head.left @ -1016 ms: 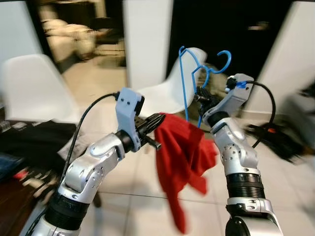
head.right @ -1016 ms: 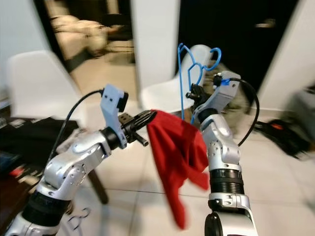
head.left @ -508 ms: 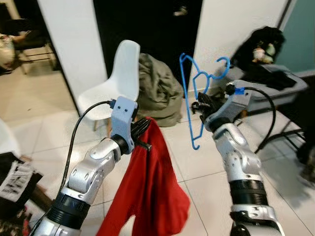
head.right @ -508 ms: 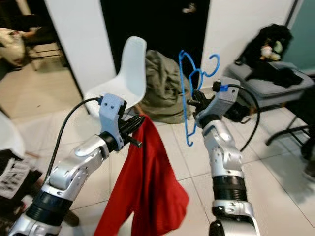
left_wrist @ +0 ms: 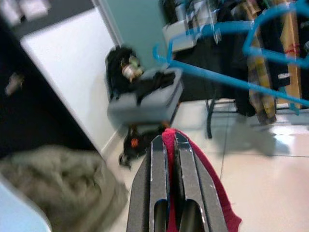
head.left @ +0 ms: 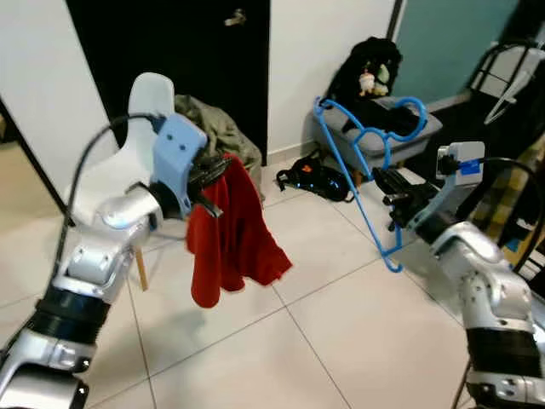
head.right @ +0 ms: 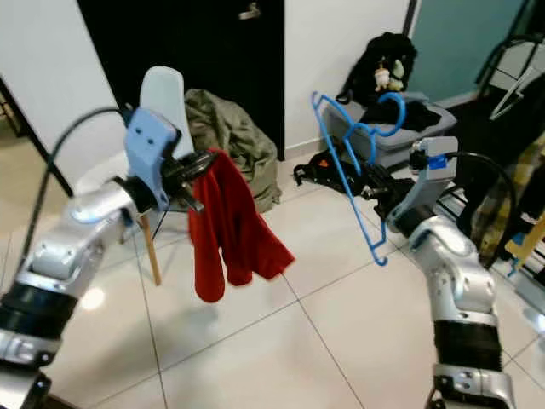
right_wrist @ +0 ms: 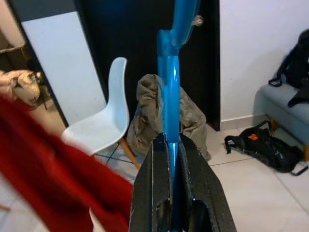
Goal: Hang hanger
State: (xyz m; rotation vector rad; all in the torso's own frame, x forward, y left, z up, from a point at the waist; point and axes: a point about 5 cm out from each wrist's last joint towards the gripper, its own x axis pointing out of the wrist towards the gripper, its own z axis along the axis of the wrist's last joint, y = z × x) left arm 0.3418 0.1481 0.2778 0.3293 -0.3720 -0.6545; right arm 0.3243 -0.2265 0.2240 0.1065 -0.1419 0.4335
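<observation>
Turning rightward, view now reaches clothes rack (head.left: 511, 60); right gripper (head.right: 375, 189) clamps blue hanger (head.right: 345, 153), left gripper (head.left: 213, 170) pinches red garment (head.left: 230, 230). Hanging not started.

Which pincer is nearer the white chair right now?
Left. The left pincer, clamped on the red garment, hangs just in front of the white chair; the right pincer, gripping the blue hanger, is well off to the right.
</observation>
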